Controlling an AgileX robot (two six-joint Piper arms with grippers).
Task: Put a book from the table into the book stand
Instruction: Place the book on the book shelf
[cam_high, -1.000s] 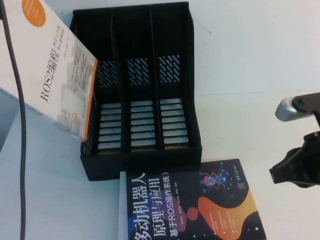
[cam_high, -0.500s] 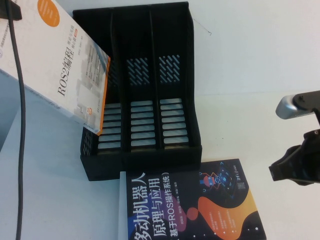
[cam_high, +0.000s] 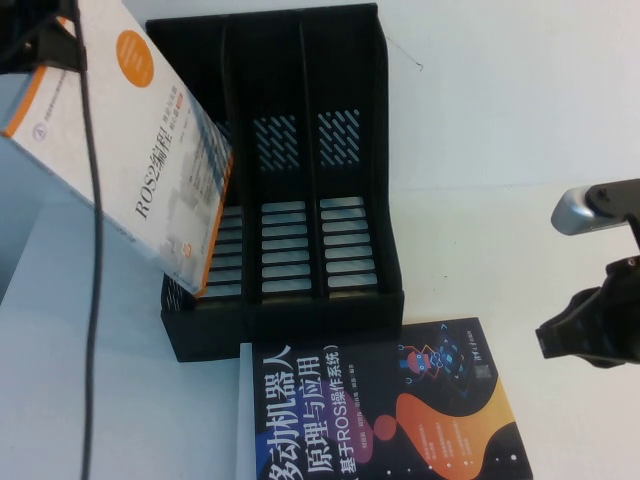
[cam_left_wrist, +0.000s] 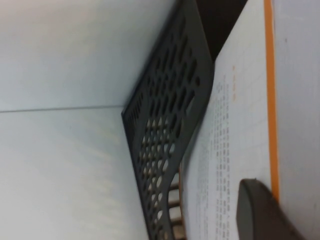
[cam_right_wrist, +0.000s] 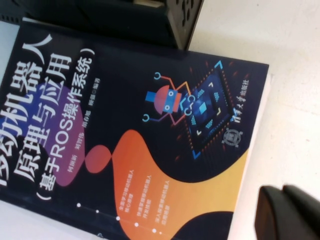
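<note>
My left end effector (cam_high: 45, 45), far left, grips the top corner of the large white-grey ROS2 paperback with orange edge stripe (cam_high: 150, 165). Book tilted, lower corner inside leftmost slot of the black three-slot plastic book stand (cam_high: 290, 180). My right end effector (cam_high: 590, 335) hovers at right over the white counter (cam_high: 500, 150), fingers together, empty, beside the black book with orange-purple blobs (cam_high: 390, 410).

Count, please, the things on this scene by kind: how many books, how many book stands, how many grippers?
Books: 2, the white ROS2 book held tilted by the left gripper at the stand's left slot, and the black book lying flat.
Book stands: 1.
Grippers: 2, with the right gripper at the table's right edge.
Total: 5
</note>
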